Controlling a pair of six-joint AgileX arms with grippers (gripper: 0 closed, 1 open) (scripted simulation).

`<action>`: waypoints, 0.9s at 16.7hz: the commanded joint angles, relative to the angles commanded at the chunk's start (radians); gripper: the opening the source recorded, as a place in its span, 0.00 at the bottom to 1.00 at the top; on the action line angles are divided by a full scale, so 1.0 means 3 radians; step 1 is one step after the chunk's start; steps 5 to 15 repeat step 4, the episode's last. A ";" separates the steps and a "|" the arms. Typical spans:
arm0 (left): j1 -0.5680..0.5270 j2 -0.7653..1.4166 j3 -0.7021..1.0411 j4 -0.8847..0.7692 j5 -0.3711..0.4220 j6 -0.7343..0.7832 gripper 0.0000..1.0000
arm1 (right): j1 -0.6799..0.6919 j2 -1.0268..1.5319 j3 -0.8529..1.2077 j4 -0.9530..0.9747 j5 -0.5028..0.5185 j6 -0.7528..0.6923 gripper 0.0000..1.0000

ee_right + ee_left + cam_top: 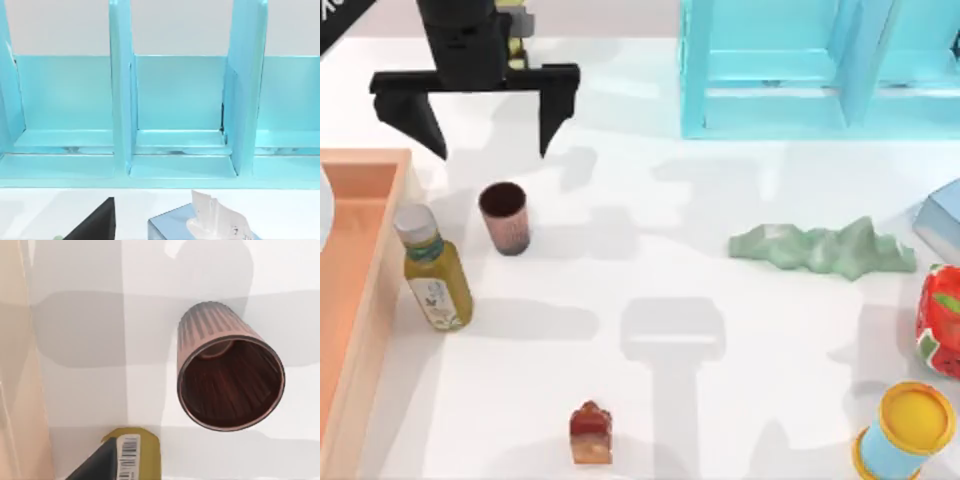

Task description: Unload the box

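Top view: left gripper [492,140] wide open, empty | cup [504,217], bottle [435,281] beside box [362,170]

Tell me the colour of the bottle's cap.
Pale grey cap on the yellow-green bottle; clearest in the top view.

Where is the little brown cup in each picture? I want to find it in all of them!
Top view: the brown cup stands on the white table just right of the green-tea bottle, below the open left end effector.
Left wrist view: the cup is seen large, looking into its mouth.
Right wrist view: the cup is not in it.
Shared landmark: the bottle, beside the cup in the top and left wrist views.
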 joint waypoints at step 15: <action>0.0006 -0.0017 0.0220 -0.0213 -0.0005 -0.0002 1.00 | 0.0000 0.0000 0.0000 0.0000 0.0000 0.0000 1.00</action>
